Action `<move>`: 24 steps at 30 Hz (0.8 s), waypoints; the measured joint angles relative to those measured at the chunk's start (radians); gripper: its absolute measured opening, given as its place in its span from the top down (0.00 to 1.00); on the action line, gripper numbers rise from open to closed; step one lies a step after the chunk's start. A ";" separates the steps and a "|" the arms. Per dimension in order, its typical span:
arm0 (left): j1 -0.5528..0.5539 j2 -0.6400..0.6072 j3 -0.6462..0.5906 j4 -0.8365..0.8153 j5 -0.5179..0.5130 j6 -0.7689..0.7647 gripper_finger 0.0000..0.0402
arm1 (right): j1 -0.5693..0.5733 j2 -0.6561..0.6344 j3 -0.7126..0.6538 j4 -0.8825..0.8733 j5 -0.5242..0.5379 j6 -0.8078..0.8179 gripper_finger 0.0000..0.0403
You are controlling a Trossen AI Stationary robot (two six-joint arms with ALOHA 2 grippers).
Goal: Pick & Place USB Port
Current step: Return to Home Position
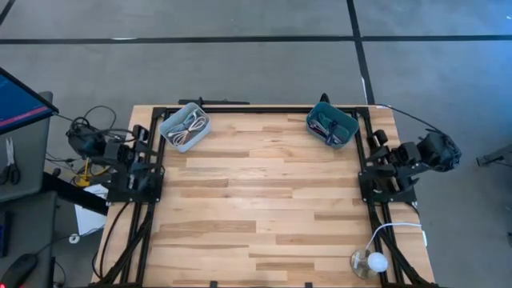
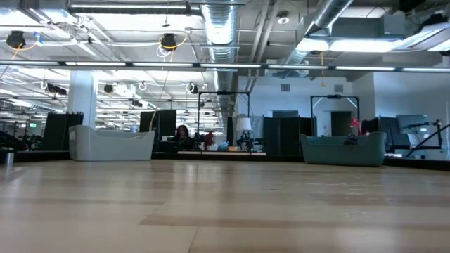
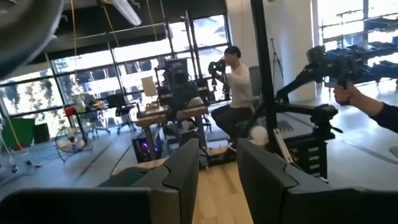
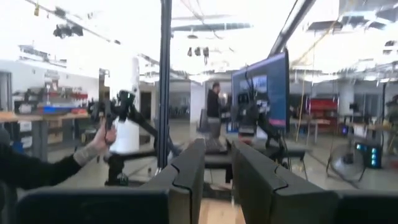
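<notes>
A pale grey bin (image 1: 185,126) with light cords in it stands at the table's far left. A teal bin (image 1: 331,124) with dark items stands at the far right. No single USB port can be told apart in either bin. My left gripper (image 3: 217,167) is drawn back over the table's left edge (image 1: 141,157), open and with nothing in it. My right gripper (image 4: 218,167) is drawn back over the right edge (image 1: 378,158), its fingers a little apart with nothing between them. Neither gripper appears in the low view.
The wooden table top (image 1: 264,200) lies bare between the two arms. A white bulb-like object (image 1: 370,262) with a white cord sits at the near right corner. People show in the room beyond, and a person's hand (image 3: 348,94) holds another dark arm.
</notes>
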 joint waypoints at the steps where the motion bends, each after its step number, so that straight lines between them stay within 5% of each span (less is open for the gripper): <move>1: 0.000 0.000 0.000 -0.001 0.000 -0.007 0.73 | 0.000 0.000 0.000 -0.017 -0.002 0.000 0.82; 13: 0.000 0.000 -0.010 -0.014 0.014 -0.075 0.73 | 0.001 0.000 -0.004 -0.020 -0.026 0.006 0.82; 24: 0.000 0.000 -0.181 0.081 0.014 -0.098 0.73 | -0.002 0.000 -0.122 0.094 -0.027 -0.008 0.82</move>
